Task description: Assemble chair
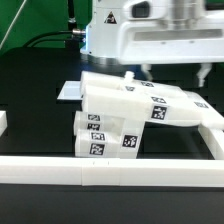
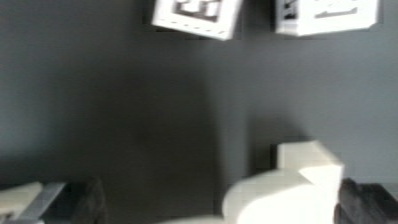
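The chair parts (image 1: 125, 115) lie clustered mid-table in the exterior view: white blocky pieces with black-and-white tags, stacked against each other, with a small white stub (image 1: 130, 80) sticking up at the back. My gripper (image 1: 174, 72) hangs just above and behind them. In the wrist view the gripper (image 2: 214, 205) is open, its dark fingers (image 2: 54, 200) far apart. A rounded white part (image 2: 294, 185) rises between the jaws, close to the far-side finger; whether it touches is not visible. Two tagged white faces (image 2: 196, 15) lie further off.
A long white border rail (image 1: 110, 172) runs along the front, and another rail (image 1: 215, 130) runs at the exterior view's right. A flat white sheet, probably the marker board (image 1: 70, 92), lies behind the parts on the left. The tabletop is black.
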`<state>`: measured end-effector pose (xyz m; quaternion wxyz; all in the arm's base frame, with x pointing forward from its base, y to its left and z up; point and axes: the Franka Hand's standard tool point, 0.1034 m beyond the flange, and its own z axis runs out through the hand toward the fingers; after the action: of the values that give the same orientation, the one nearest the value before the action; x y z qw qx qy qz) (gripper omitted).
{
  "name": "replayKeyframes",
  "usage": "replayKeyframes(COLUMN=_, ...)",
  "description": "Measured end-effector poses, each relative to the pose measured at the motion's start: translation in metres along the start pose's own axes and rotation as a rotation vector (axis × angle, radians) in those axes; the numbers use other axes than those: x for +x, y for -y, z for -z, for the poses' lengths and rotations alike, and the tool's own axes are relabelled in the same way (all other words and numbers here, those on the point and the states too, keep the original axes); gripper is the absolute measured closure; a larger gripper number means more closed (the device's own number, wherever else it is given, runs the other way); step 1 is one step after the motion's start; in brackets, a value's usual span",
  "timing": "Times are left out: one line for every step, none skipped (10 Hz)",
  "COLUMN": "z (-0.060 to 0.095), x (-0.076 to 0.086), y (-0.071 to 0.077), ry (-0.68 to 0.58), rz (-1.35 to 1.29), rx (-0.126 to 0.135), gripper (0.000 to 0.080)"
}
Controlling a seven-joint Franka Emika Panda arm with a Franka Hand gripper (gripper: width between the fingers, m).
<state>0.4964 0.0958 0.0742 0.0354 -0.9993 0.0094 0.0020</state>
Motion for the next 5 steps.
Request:
replayKeyframes(z=0.0, x=0.0008, y=-0.0069, ry=0.0, rz=-0.016, rx=-0.003, gripper=0.015)
replayKeyframes(z=-0.0003, x=0.0004, y=-0.0052, ry=0.001, rz=-0.013, rx=-0.002, gripper=0.015)
replayKeyframes(z=0.0004, x=-0.0005, y=-0.0053, ry=0.0, rz=-0.014, rx=-0.002, gripper=0.015)
replayKeyframes(z=0.0032, x=-0.0035, y=-0.0058, ry=-0.002, rz=-0.015, rx=0.001, gripper=0.015)
replayKeyframes(z=0.0059, x=-0.0043, y=-0.0055, ry=-0.004, rz=-0.014, rx=0.003, gripper=0.015)
